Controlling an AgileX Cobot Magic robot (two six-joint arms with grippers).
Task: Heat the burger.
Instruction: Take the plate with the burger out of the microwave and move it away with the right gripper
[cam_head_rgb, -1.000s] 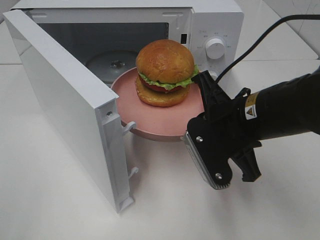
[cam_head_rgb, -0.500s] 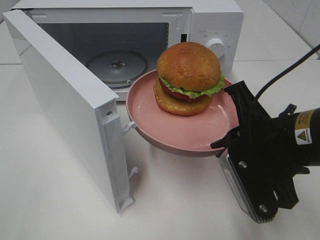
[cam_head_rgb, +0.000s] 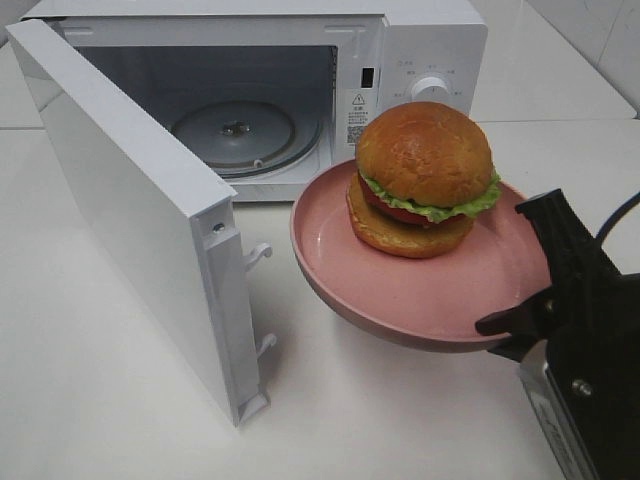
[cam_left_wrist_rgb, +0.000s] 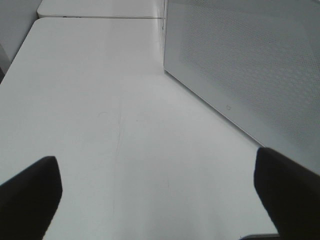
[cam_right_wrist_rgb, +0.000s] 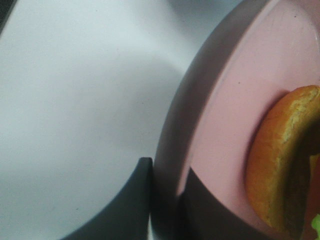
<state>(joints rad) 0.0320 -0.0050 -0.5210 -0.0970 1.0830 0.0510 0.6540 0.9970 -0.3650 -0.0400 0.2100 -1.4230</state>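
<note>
The burger (cam_head_rgb: 425, 175), with a golden-brown bun, green lettuce and red filling, sits on a pink plate (cam_head_rgb: 400, 320). The plate hangs tilted above the table, in front of and to the right of the open microwave (cam_head_rgb: 420, 40). My right gripper (cam_head_rgb: 525, 270) is shut on the plate's right rim, one finger above it and one below. The right wrist view shows that grip up close: the gripper (cam_right_wrist_rgb: 167, 200) pinches the plate rim (cam_right_wrist_rgb: 225, 100), with the burger (cam_right_wrist_rgb: 280, 165) just beyond. My left gripper (cam_left_wrist_rgb: 157, 190) is open over bare table, holding nothing.
The microwave door (cam_head_rgb: 130, 210) stands swung open at the left, and its mesh panel (cam_left_wrist_rgb: 250, 75) is beside my left gripper. The glass turntable (cam_head_rgb: 235, 130) inside is bare. White table (cam_head_rgb: 120, 420) surrounds everything.
My right gripper has carried the plate with the burger to the right and toward the camera, away from the microwave's opening. The left gripper has not moved.
</note>
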